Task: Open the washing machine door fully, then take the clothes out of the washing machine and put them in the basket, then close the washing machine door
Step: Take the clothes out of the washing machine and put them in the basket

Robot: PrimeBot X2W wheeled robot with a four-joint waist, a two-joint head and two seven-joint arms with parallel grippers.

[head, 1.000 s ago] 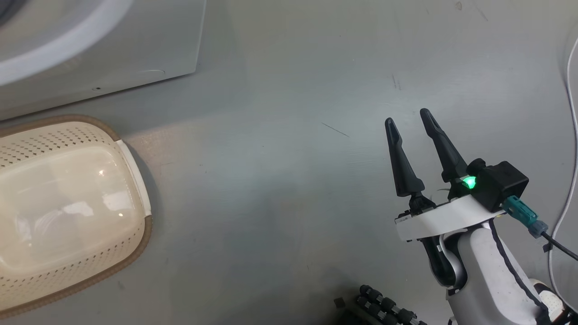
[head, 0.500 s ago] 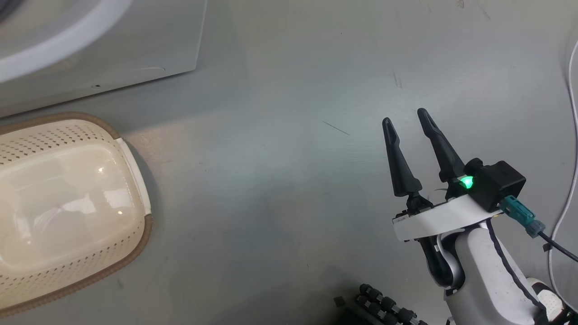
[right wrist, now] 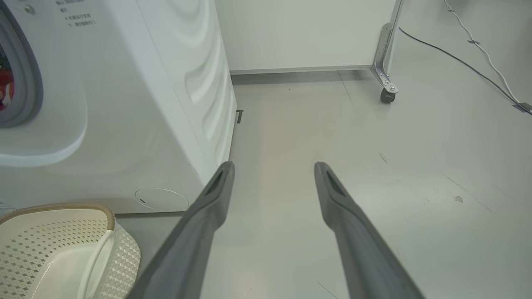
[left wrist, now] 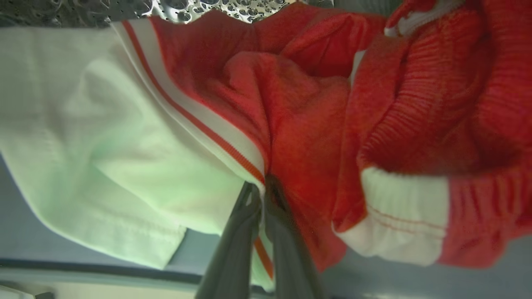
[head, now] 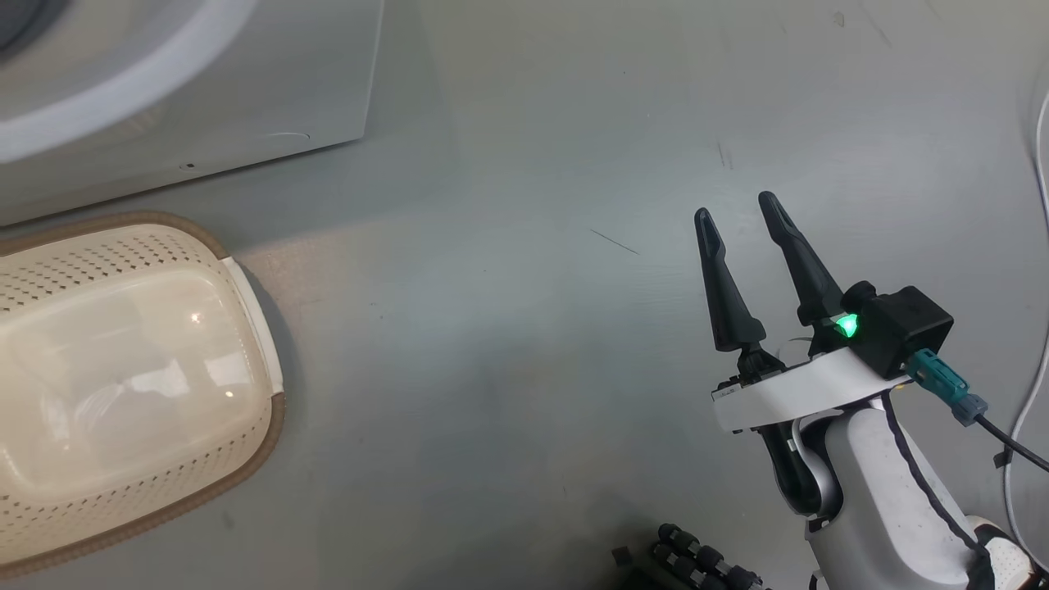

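Left gripper (left wrist: 262,195) has just pinched shut on the red clothes (left wrist: 307,124) inside the drum (left wrist: 199,6), ready to lift them out; right gripper (head: 736,206) hangs wide open.

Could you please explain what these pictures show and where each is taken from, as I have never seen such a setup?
This wheeled robot has two arms, each ending in a gripper with two long dark fingers. One picture comes from a camera on its head, looking down at the grey floor. There you see the right gripper, open and holding nothing, the cream basket with no clothes in it, and a corner of the white washing machine. The other two come from cameras on the wrists, looking along the fingers. The left wrist one is inside the machine, with the steel drum at the top: the left gripper is shut on the clothes, a red garment with white trim. The right wrist one faces the machine's side and the floor.
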